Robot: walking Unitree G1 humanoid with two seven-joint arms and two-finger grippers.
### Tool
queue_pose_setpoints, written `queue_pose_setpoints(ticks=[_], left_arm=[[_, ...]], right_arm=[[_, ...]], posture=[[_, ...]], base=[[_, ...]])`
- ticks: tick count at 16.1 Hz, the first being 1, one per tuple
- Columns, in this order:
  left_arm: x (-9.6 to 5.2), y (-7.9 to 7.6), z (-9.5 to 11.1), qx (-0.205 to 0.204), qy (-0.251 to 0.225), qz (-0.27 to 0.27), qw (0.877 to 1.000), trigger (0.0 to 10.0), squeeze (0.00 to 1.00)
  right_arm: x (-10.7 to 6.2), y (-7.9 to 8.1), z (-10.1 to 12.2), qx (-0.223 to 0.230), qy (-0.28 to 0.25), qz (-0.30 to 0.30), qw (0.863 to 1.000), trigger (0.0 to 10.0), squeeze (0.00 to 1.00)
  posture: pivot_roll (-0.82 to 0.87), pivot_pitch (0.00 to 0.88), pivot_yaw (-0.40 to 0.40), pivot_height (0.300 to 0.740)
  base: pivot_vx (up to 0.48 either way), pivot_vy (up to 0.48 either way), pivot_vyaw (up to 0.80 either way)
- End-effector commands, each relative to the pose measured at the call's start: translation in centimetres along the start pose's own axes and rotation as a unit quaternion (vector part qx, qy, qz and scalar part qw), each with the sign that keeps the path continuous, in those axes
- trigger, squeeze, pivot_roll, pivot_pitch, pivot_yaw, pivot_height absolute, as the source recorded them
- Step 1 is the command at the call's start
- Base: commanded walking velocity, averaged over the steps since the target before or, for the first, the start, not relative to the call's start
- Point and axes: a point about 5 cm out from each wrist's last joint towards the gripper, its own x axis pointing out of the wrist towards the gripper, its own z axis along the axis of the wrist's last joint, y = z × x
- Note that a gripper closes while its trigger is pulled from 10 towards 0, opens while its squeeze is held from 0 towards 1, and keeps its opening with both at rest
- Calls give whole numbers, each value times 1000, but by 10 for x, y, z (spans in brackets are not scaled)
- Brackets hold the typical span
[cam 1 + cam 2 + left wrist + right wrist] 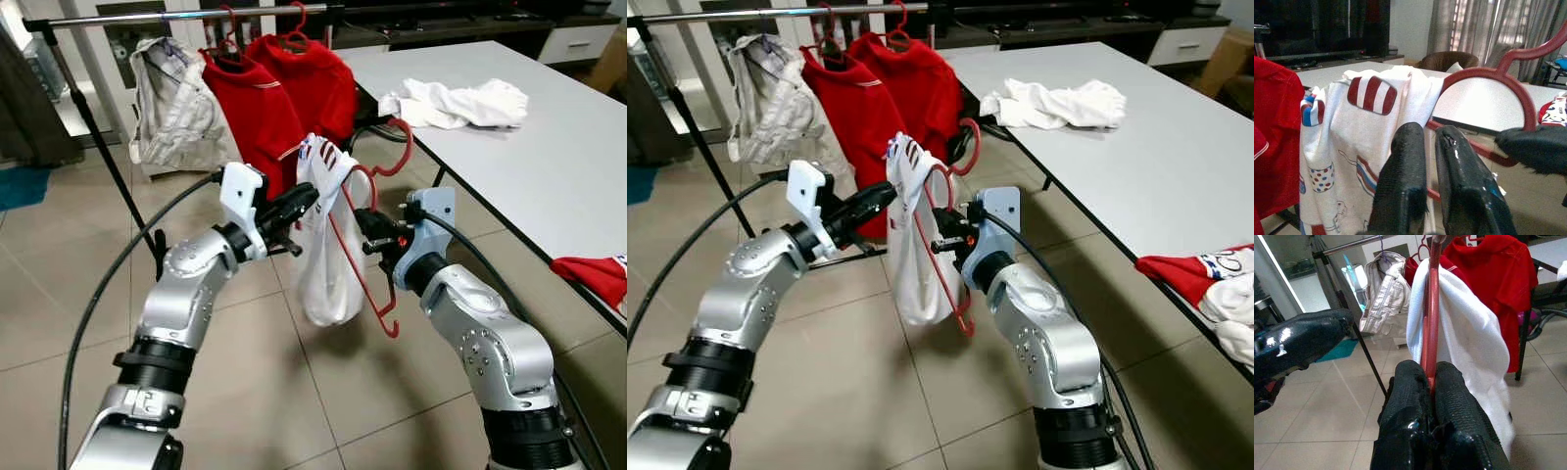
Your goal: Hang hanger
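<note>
Right claw (364, 235) clamped on red hanger (355, 257) carrying white patterned shirt (323, 245), held mid-air below the clothes rail (186, 17). Left claw (306, 201) fingers nearly together, holding nothing. Hook not yet on rail; lifting and hanging remain.

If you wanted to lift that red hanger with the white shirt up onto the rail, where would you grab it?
Probably on the bare shoulder arm of the red hanger, coming from the table side, as the right gripper does. The white shirt drapes the other side, where the left gripper is near the cloth. That leaves the hook free for the rail.
</note>
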Motion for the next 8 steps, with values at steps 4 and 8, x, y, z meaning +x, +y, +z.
queue_pose_setpoints(ticks=[4, 8], left_arm=[[-11, 23, 7, 10, 14, -40, 999, 10000, 1000], [-3, 21, 2, 22, 32, -59, 998, 10000, 1000]], right_arm=[[-1, 15, 21, -16, -36, 44, 998, 10000, 0], [-1, 21, 23, -17, -40, 61, 997, 10000, 0]], posture=[[-142, 0, 25, 740], [-140, 0, 26, 740]], base=[[0, 0, 0], [0, 0, 0]])
